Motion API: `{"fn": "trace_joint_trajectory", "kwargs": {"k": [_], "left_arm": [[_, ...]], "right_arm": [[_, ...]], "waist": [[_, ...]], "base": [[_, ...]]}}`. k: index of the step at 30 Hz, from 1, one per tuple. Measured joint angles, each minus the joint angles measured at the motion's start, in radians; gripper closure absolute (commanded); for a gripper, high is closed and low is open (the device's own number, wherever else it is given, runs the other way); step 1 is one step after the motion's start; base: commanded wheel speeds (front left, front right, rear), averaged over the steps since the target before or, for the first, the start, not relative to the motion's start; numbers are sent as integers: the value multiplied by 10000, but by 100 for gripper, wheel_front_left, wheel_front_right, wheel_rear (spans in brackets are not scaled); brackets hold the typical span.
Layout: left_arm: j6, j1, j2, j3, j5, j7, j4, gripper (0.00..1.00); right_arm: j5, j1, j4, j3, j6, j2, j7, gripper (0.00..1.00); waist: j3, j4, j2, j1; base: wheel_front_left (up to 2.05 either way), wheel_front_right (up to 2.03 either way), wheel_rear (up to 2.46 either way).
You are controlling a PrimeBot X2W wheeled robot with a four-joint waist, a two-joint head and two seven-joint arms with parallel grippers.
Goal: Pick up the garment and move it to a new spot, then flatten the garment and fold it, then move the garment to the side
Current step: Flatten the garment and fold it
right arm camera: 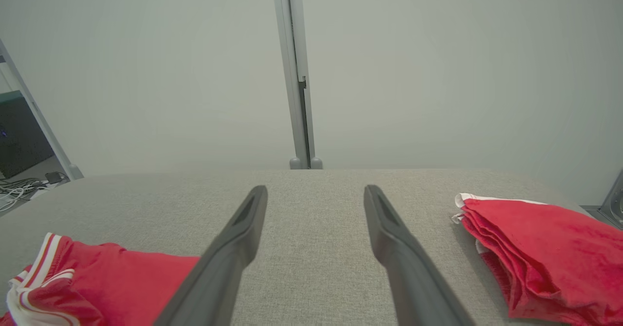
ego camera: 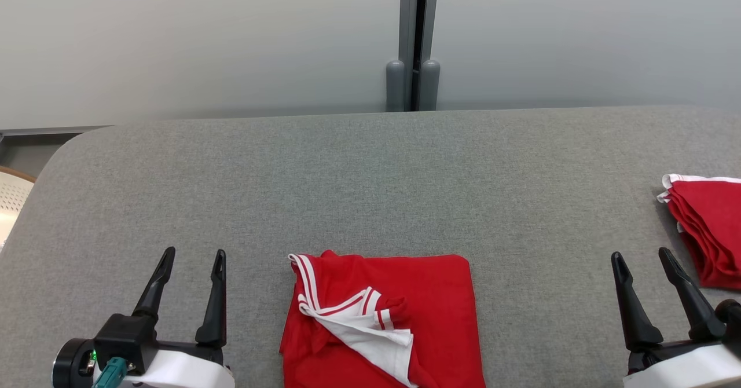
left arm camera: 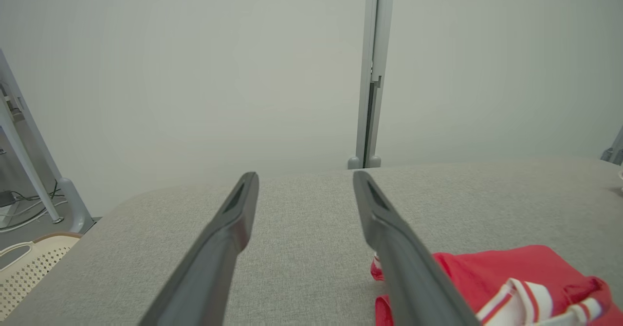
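We judge the step only partly settled. The garment (ego camera: pixel 382 324) lies at the bottom centre of the head frame on the grey table (ego camera: pixel 370 179), a rough red square with its upper and right edges straight. Its white-striped trim is bunched and turned over across the middle, and the lower part is cut off by the frame's bottom edge.

This fits 2 stages. It could be a loosely dropped piece waiting to be lifted to a new spot, or a piece folded, if untidily, and waiting to go to the side. We cannot tell which. Either way, we think the next move calls for a hold on the cloth's edges, and for keeping the loose trim from dragging.

The left gripper (ego camera: pixel 194 252) sits at the lower left with its fingers spread and nothing between them. The right gripper (ego camera: pixel 640 253) at the lower right is likewise spread and empty. Both stand well apart from the garment, 1 on each side of it.

Counted:
- 2 grippers, with 4 fingers in all.
- 1 garment at centre.
- 1 red stack (ego camera: pixel 709 231) of folded cloth at the right edge. It has several layers, and we cannot count them exactly.
- 1 table.
- 1 grey post (ego camera: pixel 413 40) at the top centre.
- 1 pale perforated object (ego camera: pixel 11 200) at the left edge.
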Motion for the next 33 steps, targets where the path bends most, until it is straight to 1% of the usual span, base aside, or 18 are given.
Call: {"fn": "trace_joint_trajectory", "kwargs": {"k": [11, 12, 13, 14, 15, 16, 19, 22, 26, 29, 33], "left_arm": [[128, 15, 73, -17, -4, 113, -81, 0], [128, 14, 73, -27, -8, 119, -104, 0], [128, 10, 71, -38, -8, 121, -121, 0], [130, 2, 73, -44, -8, 127, -140, 0], [130, -52, 65, -58, -8, 132, -184, 0], [130, -52, 65, -58, -8, 132, -184, 0], [127, -227, 6, -94, -6, 117, -217, 0], [79, -419, -88, -127, 4, 75, -209, 0], [-8, -688, -219, -167, 10, -10, -119, 0], [-50, -823, -328, -199, 17, -36, 8, 0], [-148, -961, -466, -267, 33, -104, 180, 0]], "right_arm": [[-33, 128, -357, -121, 0, 75, 230, 0], [-33, 127, -370, -121, 0, 81, 234, 57], [-33, 121, -355, -113, 2, 86, 309, 93], [-17, 101, -307, -128, 0, 130, 332, 100], [-8, -59, -54, 13, 0, 188, 439, 100], [-8, -59, -54, 13, 0, 188, 439, 100], [58, -446, 583, 725, 2, 259, 453, 100], [194, -999, 1534, 1682, 0, 384, 343, 100], [464, -1940, 2987, 2957, 0, 688, -71, 100], [794, -2648, 4048, 3921, 0, 901, -364, 100], [1340, -3282, 5129, 5396, 0, 1078, -522, 100]], "waist": [[-1, 58, 0, 0], [20, 76, 0, 0], [50, 98, 0, 0], [88, 124, 0, 0], [194, 186, 1, 0], [194, 186, 1, 0], [359, 334, 0, 0], [598, 509, 0, 0], [871, 825, 0, 0], [1031, 1054, 0, 0], [1148, 1297, 0, 0]], "base": [[0, 0, 0], [0, 0, 0], [0, 0, 0], [0, 0, 0], [0, 0, 0], [0, 0, 0], [0, 0, 0], [0, 0, 0], [0, 0, 0], [0, 0, 0], [0, 0, 0]]}}
